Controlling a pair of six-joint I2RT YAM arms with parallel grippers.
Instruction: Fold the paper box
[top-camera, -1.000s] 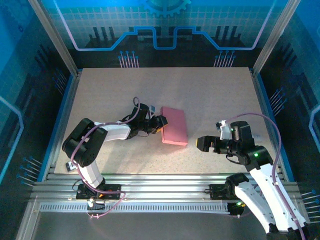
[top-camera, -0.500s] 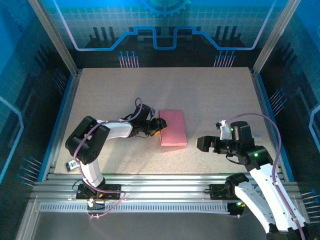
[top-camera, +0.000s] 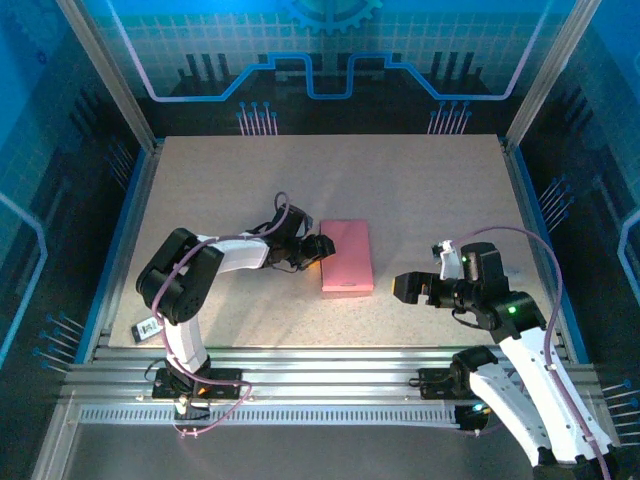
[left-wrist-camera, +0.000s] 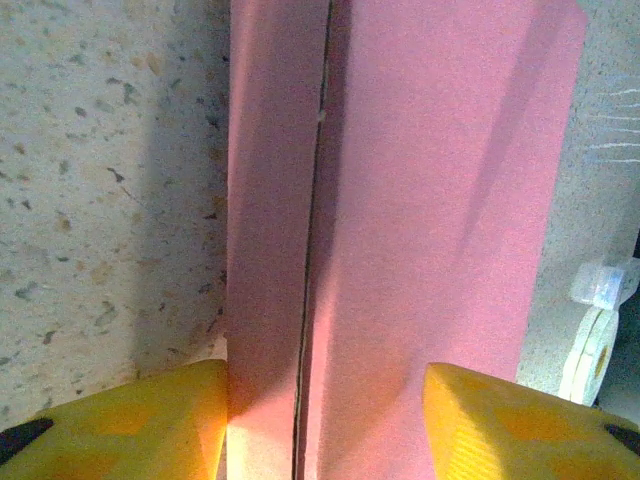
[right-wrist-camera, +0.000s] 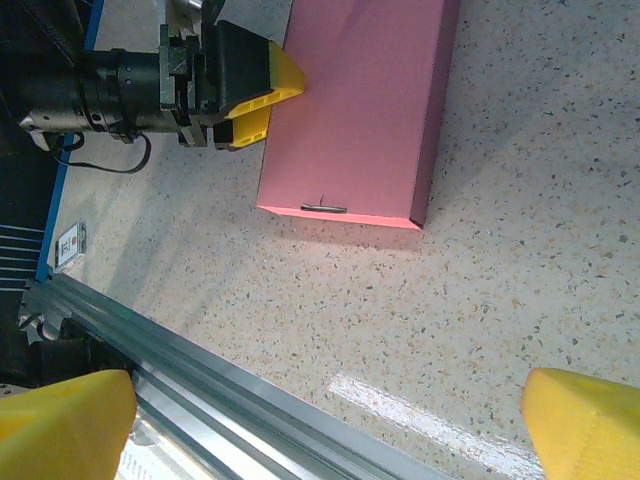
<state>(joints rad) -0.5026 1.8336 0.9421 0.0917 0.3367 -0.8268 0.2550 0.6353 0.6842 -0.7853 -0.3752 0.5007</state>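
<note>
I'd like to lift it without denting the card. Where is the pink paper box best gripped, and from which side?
Take the paper box by its two long side walls, near mid-length, coming from above. It lies flat on the table, slim and rectangular: those walls are straight and parallel, the underside unreachable. Thin card, so probably squeeze lightly.

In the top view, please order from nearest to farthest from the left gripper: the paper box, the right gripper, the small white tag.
1. paper box, directly right of the left gripper.
2. right gripper, beyond the box.
3. small white tag, at the near left.
</note>
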